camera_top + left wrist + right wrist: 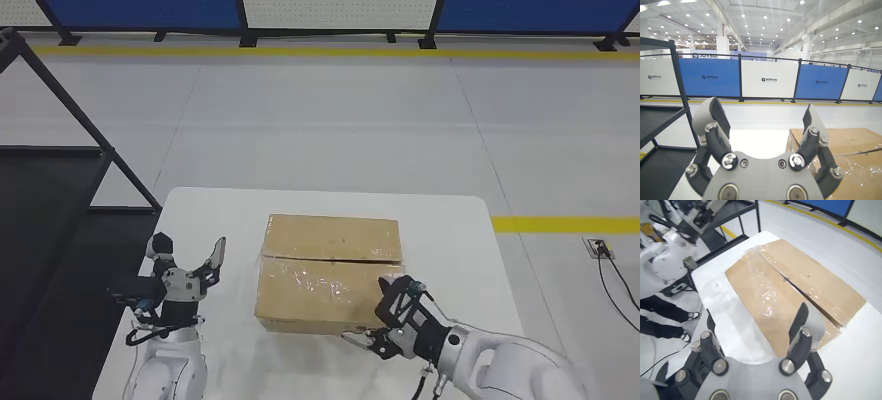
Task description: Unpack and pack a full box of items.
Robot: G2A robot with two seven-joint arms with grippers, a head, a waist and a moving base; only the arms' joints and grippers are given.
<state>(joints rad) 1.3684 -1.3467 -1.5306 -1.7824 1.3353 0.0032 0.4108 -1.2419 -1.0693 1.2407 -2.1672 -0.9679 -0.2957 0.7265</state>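
Top view, box: a closed brown cardboard box (pixel 328 275) lies long side across the middle of the white table, nearer the far edge than the robot's one.
Flaps: two top flaps meet at a seam (pixel 330 260) running the length of the box; in the right wrist view the seam gapes a little at one end.
Tape: crinkled clear tape (pixel 761 289) covers the near flap and wraps over one end of the box.
Right gripper: the right gripper (pixel 372 312) sits at the box's near right corner, fingers spread wide and gripping nothing; one finger lies over the corner of the near flap, the other hangs off past the near face.
Left gripper: the left gripper (pixel 189 250) stands beside the box's left end, apart from it, pointing away from the robot, fingers spread and holding nothing.
Table: the white table (pixel 440 230) carries the box.
Surroundings: a black metal rack (pixel 50 200) stands left of the table; a blue and white fence (pixel 140 12) runs along the far side of the floor.
Step in hand: likely the very start of unpacking, since the flaps are shut and taped.
Next move: probably calls for catching the near flap's edge or the tape at that corner, with the other arm steadying the box so it does not slide.
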